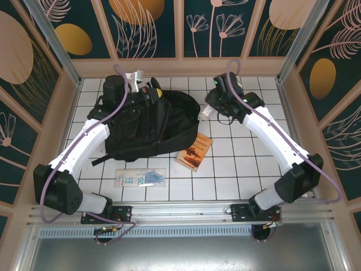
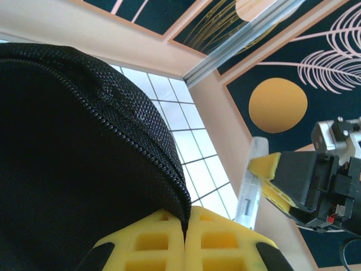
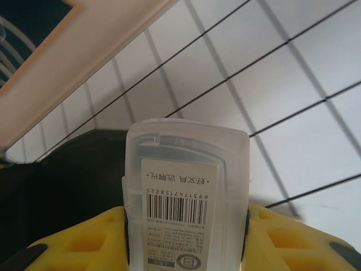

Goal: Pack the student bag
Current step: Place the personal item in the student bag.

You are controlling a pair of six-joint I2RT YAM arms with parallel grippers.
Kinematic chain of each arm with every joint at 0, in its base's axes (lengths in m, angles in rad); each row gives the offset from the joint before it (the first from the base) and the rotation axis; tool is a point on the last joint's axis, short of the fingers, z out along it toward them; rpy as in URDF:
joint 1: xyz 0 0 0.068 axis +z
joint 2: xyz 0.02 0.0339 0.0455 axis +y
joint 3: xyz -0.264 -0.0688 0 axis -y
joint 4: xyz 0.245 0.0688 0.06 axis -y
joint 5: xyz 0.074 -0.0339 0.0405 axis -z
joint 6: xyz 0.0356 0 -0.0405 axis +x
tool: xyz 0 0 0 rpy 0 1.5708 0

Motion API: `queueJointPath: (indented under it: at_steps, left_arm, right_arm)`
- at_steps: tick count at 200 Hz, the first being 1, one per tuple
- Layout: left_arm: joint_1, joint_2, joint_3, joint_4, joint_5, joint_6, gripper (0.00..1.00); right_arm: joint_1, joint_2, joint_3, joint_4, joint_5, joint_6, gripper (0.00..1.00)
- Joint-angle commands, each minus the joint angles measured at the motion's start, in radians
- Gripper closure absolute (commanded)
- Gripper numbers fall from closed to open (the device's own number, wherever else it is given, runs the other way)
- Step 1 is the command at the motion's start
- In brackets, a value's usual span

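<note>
Along the student bag's (image 1: pixel 169 121) zipper edge, the left gripper (image 2: pixel 185 228) pinches the fabric. The right gripper (image 3: pixel 186 231) clamps a clear case (image 3: pixel 186 164), which probably needs steering into the opening next.

Cloth of student bag (image 2: pixel 73 158) was black, rough weave, matt. Held box (image 3: pixel 186 164) was cloudy plastic, smooth, with paper label (image 3: pixel 176 206). White tiles on table (image 1: pixel 237 164) looked smooth, bit shiny. Near rail (image 1: pixel 186 210) was dull grey metal.
</note>
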Motion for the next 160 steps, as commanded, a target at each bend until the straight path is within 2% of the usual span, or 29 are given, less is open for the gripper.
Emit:
queueJointPath:
  at_steps: [1,52,87,123,141,160]
  left_arm:
    - [-0.009,-0.002,0.075,0.098,0.057,-0.017,1.0]
    - [-0.013,0.015,0.088,0.184,0.144,-0.105,1.0]
    - [-0.015,0.016,0.084,0.249,0.179,-0.16,1.0]
    - [-0.014,-0.004,0.094,0.233,0.17,-0.14,1.0]
    - [-0.011,-0.014,0.115,0.172,0.14,-0.09,1.0]
    - [-0.005,-0.018,0.111,0.166,0.131,-0.085,1.0]
  right_arm:
    - [0.062,0.101,0.102,-0.019,0.017,-0.054,0.56]
    - [0.179,0.372,0.335,-0.038,-0.011,-0.105,0.56]
    - [0.19,0.531,0.462,-0.036,-0.185,-0.066,0.52]
    - [0.173,0.564,0.448,0.09,-0.47,-0.002,0.41]
    - [0.169,0.553,0.451,0.092,-0.485,-0.002,0.31]
    - [0.157,0.529,0.442,0.078,-0.471,-0.023,0.28]
